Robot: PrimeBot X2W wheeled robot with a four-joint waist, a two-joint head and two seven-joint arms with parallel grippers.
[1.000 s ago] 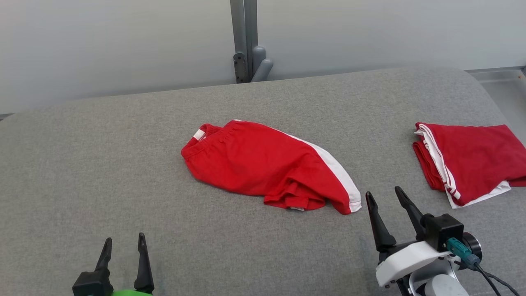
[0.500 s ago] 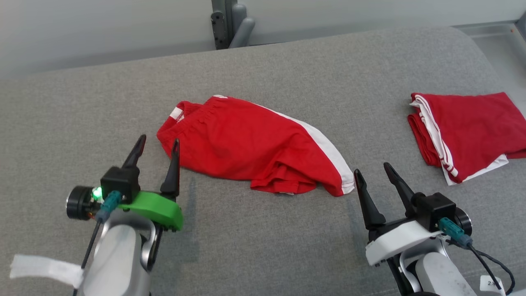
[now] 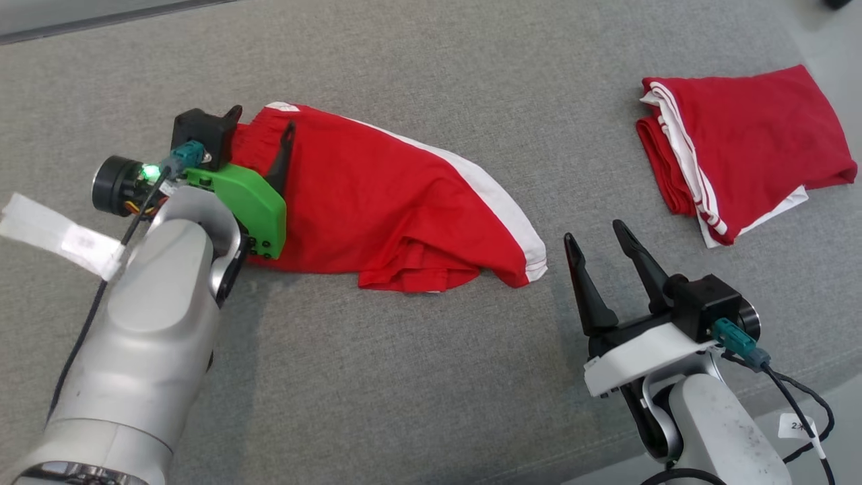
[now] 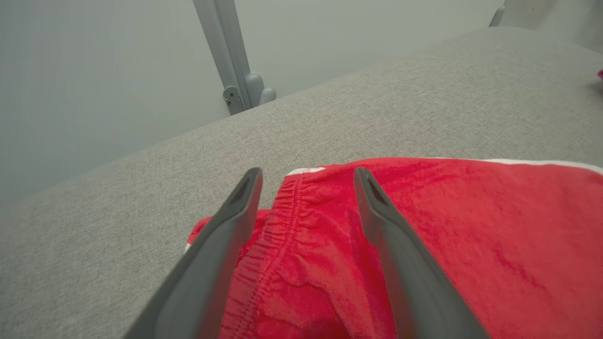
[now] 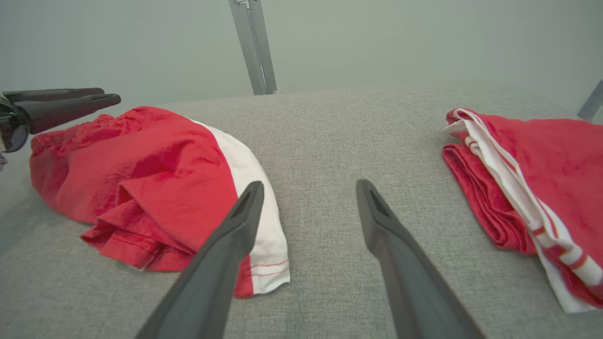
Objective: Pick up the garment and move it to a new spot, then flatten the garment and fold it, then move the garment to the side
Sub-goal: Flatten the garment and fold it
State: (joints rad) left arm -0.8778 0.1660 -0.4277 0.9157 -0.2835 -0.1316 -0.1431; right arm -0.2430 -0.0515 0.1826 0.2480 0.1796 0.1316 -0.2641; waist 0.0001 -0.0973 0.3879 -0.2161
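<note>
We are bringing the left gripper (image 3: 262,120) over the elastic waistband end of the crumpled red cotton shorts with a white side stripe (image 3: 390,202). A second ago it was sitting low near the front edge, well apart from the cloth. Its two dark fingers are standing wide apart over the waistband and gripping nothing; we cannot tell whether they are touching it. The right gripper (image 3: 594,231) is hovering just beside the striped hem, likewise spread and empty. The shorts are lying unmoved mid-way along the grey fabric-covered table (image 3: 431,404); the camera alone is tilting. A folded red-and-white garment stack (image 3: 747,135) is lying to the right. We are judging the pick-up prepared but not yet begun.
</note>
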